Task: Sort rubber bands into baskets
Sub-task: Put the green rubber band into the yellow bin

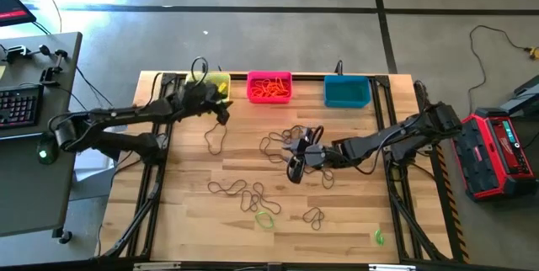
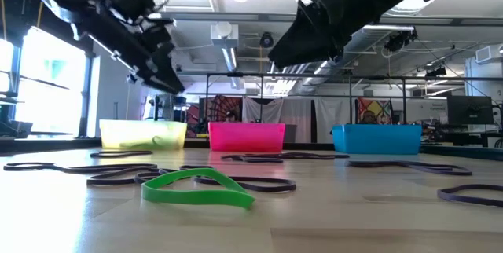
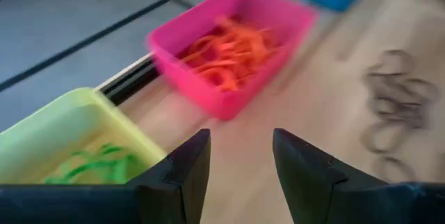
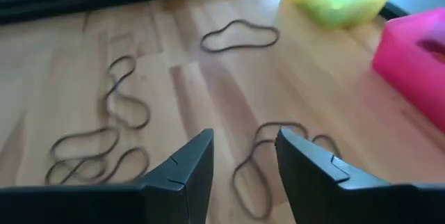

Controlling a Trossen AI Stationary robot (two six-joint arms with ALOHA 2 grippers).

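Right pincer [image 4: 243, 165] open, empty, over dark rubber bands [image 4: 261, 165] mid-desk.
Band's long axis runs along its fingers; left pincer [image 3: 240, 161] gapes empty by the yellow basket [image 3: 62, 137].

yellow bin [image 1: 217, 84], pink bin [image 1: 269, 87], teal bin [image 1: 347, 92]

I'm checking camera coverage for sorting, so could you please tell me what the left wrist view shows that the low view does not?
Only the left wrist view looks into the bins: orange rubber bands in the pink plastic basket and green rubber bands in the yellow plastic basket, beyond the open left gripper. Only the low view shows a green rubber band lying on the wooden table. Both show all three baskets, including the teal one.
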